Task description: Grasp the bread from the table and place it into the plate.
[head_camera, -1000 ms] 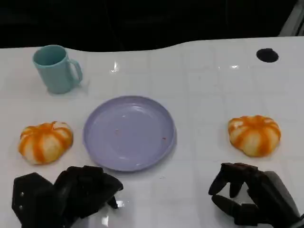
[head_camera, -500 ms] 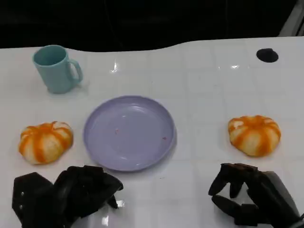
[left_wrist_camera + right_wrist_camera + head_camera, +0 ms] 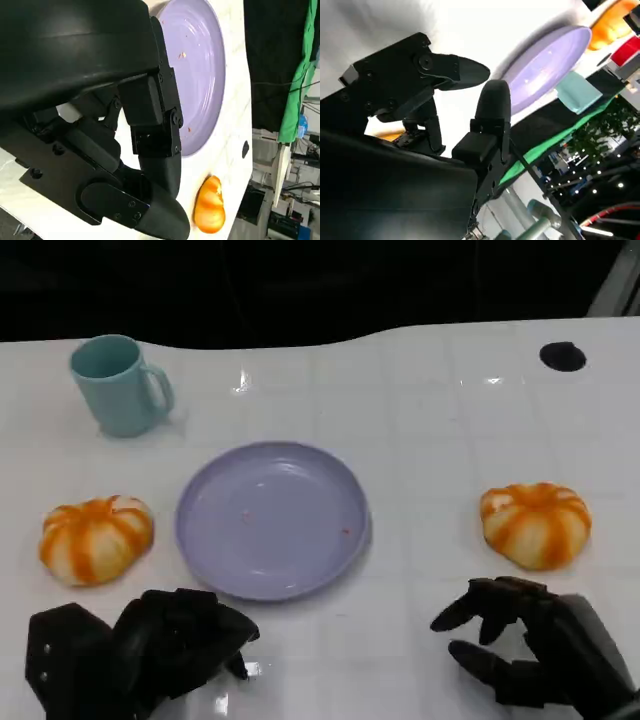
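From the head camera I see a white worktop with a lilac plate at the middle, nothing on it but a few small crumbs. There are two orange-and-white striped buns: the left bread lies just beside the plate's left rim, and the right bread sits well apart from the plate on the far right. Neither is in the plate; both rest on the worktop. A pale teal mug stands upright behind the left bread, its handle turned toward the plate. A small black round mark shows near the back right corner. My left hand hangs low at the near left, in front of the left bread and the plate's near edge, fingers curled in with nothing between them. My right hand is at the near right, just in front of the right bread but not touching it, its fingers spread apart and holding nothing. In the left wrist camera I see the plate and one bun beyond the black fingers. In the right wrist camera the fingers stand apart with the plate and mug past them, and green cloth behind the worktop. I can read no writing, brand or label on anything
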Controlling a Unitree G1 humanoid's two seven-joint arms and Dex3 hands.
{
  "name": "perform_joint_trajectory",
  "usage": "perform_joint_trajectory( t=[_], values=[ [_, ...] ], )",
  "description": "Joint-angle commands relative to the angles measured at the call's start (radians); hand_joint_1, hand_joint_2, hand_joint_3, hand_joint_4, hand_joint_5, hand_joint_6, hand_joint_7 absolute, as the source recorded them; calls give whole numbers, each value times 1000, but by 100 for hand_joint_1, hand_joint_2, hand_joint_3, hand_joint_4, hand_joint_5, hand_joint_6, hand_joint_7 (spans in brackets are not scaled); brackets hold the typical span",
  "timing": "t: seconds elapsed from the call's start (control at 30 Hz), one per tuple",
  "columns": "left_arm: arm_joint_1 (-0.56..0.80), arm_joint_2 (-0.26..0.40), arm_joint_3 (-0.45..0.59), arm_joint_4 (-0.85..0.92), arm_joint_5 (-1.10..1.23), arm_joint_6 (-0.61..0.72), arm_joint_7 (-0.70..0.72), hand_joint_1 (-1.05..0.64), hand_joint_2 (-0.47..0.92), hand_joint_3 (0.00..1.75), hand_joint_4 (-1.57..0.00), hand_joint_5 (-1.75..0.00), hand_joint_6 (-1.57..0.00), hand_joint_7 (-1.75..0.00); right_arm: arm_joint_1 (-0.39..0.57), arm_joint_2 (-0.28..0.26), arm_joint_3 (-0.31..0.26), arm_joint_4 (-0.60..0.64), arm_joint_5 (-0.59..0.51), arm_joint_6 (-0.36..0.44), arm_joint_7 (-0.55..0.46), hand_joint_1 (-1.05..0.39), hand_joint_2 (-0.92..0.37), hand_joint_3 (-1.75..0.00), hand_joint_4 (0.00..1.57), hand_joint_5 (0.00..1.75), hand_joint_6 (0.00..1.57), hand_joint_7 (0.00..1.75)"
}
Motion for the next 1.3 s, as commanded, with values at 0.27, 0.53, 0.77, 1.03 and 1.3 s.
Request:
perform_joint_trajectory(
  t=[0.27, 0.53, 0.77, 1.03, 1.3],
  values=[
    [6, 13, 4, 7, 1, 7, 2, -105, 69, 18, -91, -148, -151, -39, 15, -84, -33, -195, -46, 123, 34, -48, -92, -13, 30, 54, 52, 10],
    [3, 12, 4, 13, 0, 5, 0, -105, 68, 18, -92, -148, -152, -39, 24, -138, -64, -318, -62, 257, 120, -56, -92, -7, 14, 40, 38, 1],
    [1, 9, 3, 20, 1, 3, 3, -105, 68, 18, -92, -148, -152, -39, 34, -166, -66, -407, -138, 415, 160, -63, -92, -4, 1, 33, 24, 0],
    [-1, 13, 5, 29, -2, -7, -7, -105, 68, 18, -92, -148, -152, -39, 12, -158, -49, -474, -230, 609, 212, -56, -88, -1, 0, 7, 12, 0],
    [4, 13, 6, 23, -1, -2, -2, -105, 68, 18, -91, -148, -152, -38, -55, -155, -4, -381, -287, 706, 196, -53, -88, -1, 0, 6, 13, 1]
  ],
)
